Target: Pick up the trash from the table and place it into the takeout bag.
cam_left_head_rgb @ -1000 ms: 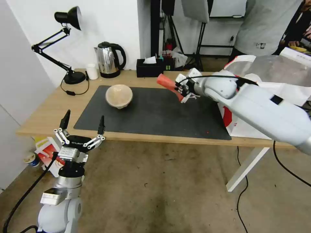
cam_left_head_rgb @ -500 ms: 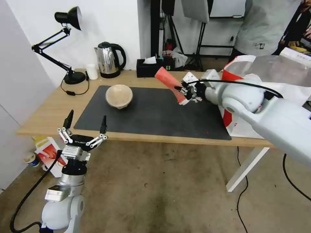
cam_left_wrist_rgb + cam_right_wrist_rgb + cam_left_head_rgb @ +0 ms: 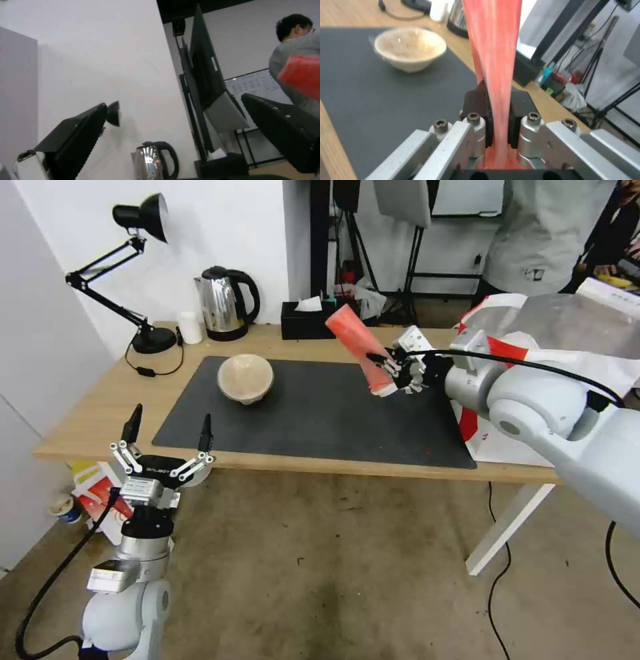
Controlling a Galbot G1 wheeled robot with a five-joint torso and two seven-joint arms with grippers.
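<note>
My right gripper (image 3: 380,365) is shut on the tall red cup (image 3: 359,347), holding it tilted in the air above the right part of the dark mat (image 3: 320,413). The right wrist view shows the red cup (image 3: 493,50) pinched flat between the pads (image 3: 476,105). The beige bowl (image 3: 245,377) (image 3: 409,48) stands on the mat's left part. At the table's (image 3: 100,400) right end stands the white takeout bag (image 3: 567,333), just right of the gripper. My left gripper (image 3: 170,425) (image 3: 175,102) is open and empty, held up by the table's front left edge.
Along the table's back edge stand a black desk lamp (image 3: 133,267), a small white cup (image 3: 190,328), a steel kettle (image 3: 227,303) and a black tissue box (image 3: 307,320). Boxes (image 3: 100,493) lie on the floor under the table's left end. A person (image 3: 547,233) stands behind the bag.
My right gripper has carried the red cup to the right, toward the bag, and turned it more upright. The left gripper has shifted only slightly and stays open.
</note>
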